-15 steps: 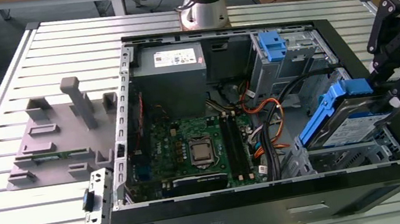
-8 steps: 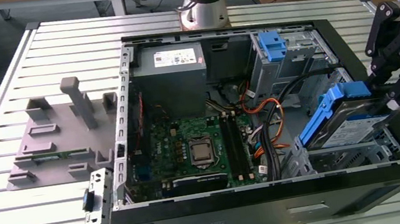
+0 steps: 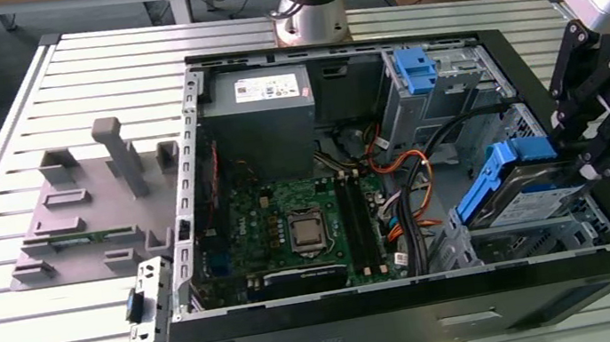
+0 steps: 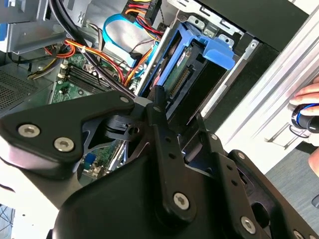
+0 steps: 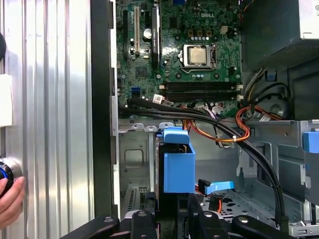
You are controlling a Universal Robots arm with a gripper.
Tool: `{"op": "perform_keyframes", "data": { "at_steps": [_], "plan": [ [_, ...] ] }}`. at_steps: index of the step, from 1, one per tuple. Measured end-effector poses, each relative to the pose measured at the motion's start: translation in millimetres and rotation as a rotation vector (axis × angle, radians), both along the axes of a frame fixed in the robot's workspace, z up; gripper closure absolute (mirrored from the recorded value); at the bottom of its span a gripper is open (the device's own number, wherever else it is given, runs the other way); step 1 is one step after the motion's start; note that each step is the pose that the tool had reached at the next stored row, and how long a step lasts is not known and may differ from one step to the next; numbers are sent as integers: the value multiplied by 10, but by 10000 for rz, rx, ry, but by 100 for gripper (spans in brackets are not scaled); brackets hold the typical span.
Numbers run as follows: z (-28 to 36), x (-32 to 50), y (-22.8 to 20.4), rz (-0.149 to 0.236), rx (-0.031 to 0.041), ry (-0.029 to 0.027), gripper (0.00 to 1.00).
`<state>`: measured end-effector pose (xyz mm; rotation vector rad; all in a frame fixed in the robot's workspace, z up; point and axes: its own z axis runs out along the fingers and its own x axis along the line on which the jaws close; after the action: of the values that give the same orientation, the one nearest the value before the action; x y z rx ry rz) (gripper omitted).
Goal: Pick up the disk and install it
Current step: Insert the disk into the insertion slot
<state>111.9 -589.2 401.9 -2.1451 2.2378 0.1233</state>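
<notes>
Over the drive bay (image 3: 536,239) | gripper (image 3: 580,170) clamped on tilted disk (image 3: 521,205) | contact obscured

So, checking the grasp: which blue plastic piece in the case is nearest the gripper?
The blue rails on the disk, tilted at the gripper; the tall blue latch stands apart, toward the grey box.

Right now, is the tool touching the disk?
Touching. In the second wrist view the tool clamps the disk, one finger pressed flat on its side; in the exterior view it holds the disk tilted.
</notes>
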Motion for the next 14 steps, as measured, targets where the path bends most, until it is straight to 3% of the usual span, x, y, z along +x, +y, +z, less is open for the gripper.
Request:
{"op": "perform_keyframes", "data": {
  "at_steps": [3,4,8,14],
  "plan": [
    [-23,0,-1,0,2,0,65],
    [-93,0,-1,1,4,1,65],
    [-164,0,-2,0,4,0,65],
    [-170,0,-2,0,4,0,65]
  ]
}}
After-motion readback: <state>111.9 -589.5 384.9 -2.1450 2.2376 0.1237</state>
